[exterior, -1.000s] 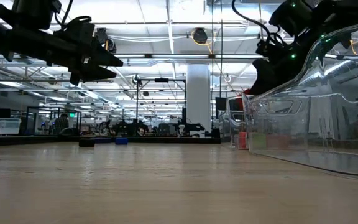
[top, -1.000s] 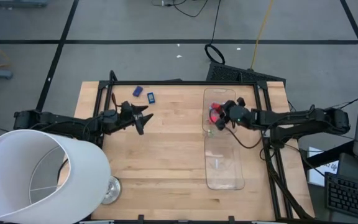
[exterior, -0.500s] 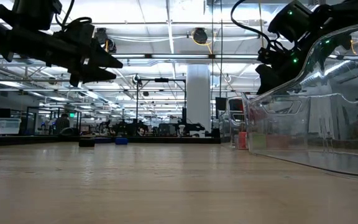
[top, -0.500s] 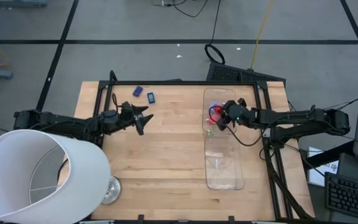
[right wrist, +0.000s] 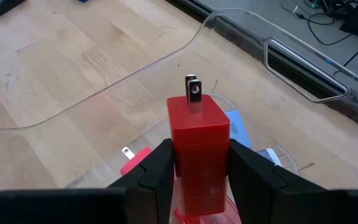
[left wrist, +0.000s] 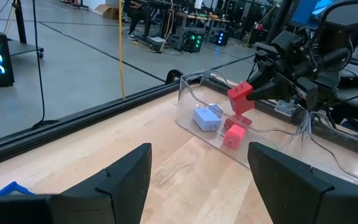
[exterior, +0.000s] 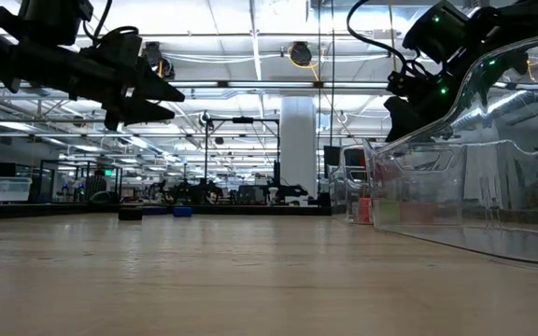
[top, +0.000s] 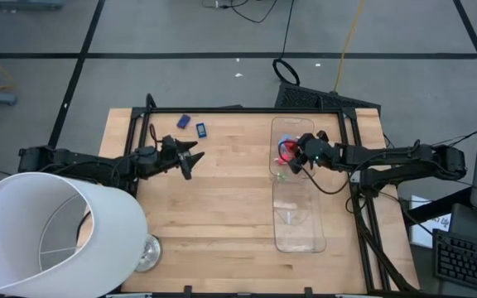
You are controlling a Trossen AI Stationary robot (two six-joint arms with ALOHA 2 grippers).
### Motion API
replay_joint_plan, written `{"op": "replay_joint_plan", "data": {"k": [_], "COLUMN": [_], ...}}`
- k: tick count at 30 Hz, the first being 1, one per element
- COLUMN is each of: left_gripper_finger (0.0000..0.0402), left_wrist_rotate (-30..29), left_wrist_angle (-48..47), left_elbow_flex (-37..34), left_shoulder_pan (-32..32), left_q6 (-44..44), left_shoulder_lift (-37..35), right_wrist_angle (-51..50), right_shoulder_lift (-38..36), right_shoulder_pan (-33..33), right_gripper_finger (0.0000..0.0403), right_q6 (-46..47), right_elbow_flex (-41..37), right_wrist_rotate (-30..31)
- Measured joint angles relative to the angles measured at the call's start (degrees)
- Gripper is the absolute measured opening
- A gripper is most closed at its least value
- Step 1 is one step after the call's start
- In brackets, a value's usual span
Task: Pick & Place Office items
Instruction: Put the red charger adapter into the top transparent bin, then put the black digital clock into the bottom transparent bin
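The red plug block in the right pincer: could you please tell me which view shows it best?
The right wrist view: the red plug block fills the picture, prongs plain, clamped by the right pincer. The left wrist view shows it farther off; the high view, a red speck; the low view hides it.

We see a red blocky plug piece (right wrist: pixel 198 152) with two metal prongs pointing away from the wrist camera, pinched between the right gripper's (right wrist: pixel 197 171) fingers above the far end of the clear tray (top: pixel 298 236). In the tray lie a light blue piece (left wrist: pixel 207 119) and a smaller red piece (left wrist: pixel 233 135), close together. Two blue pieces (top: pixel 183 122) (top: pixel 200 129) lie near the table's far edge.
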Motion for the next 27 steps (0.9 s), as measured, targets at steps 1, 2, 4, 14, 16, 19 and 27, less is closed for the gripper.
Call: {"op": "replay_joint_plan", "data": {"k": [1,2,4,14,16,19,27], "left_gripper_finger": [0.0269,0.0269,0.0269,0.0269,0.0269,0.0269,0.0269], "left_wrist_rotate": [0.0,0.0,0.0,0.0,0.0,0.0,0.0], "left_wrist_angle": [0.0,0.0,-0.02,-0.07,-0.07,-0.09,-0.11], "left_elbow_flex": [0.0,0.0,0.0,0.0,0.0,0.0,0.0], "left_shoulder_pan": [0.0,0.0,0.0,0.0,0.0,0.0,-0.02], "left_q6": [0.0,0.01,0.02,0.04,0.04,0.04,0.09], "left_shoulder_lift": [0.0,0.0,0.0,0.0,0.0,0.0,0.0], "right_wrist_angle": [0.01,0.01,0.01,0.34,0.78,1.65,2.19], "right_shoulder_lift": [0.0,0.0,0.0,0.0,0.0,0.02,0.09], "right_shoulder_pan": [0.0,0.0,0.0,0.0,0.0,0.0,0.0], "right_gripper_finger": [0.0116,0.0117,0.0121,0.0157,0.0162,0.0167,0.0175], "right_q6": [-0.01,-0.01,-0.01,0.44,1.04,1.06,1.06], "right_elbow_flex": [0.0,0.0,0.0,0.04,0.04,0.07,0.07], "right_wrist_rotate": [0.0,0.0,0.01,0.02,0.02,0.03,0.03]}}
